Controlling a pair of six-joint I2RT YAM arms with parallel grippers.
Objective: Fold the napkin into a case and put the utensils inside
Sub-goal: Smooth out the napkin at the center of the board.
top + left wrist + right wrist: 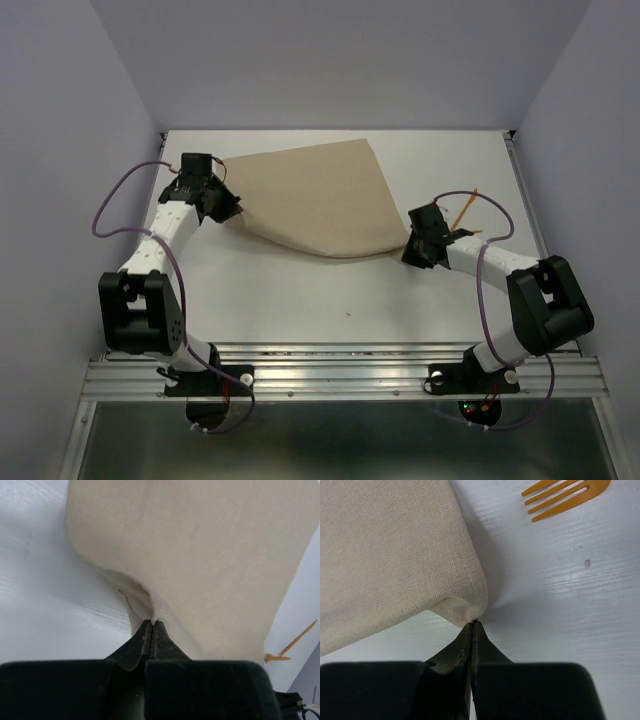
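Left gripper [152, 624] and right gripper [472, 625] each pinched closed on a napkin [310, 200] corner, stretching it between them, apparently for folding.

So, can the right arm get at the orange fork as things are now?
Probably not yet: the fork lies near on bare table with nothing between, but the right gripper is shut on a napkin corner and must release it first.

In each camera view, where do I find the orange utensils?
Top external: the utensils lie just right of the napkin.
Left wrist: at the right edge, beyond the napkin.
Right wrist: top right corner, only one's tines show.
Shared landmark: the napkin's edge beside them.
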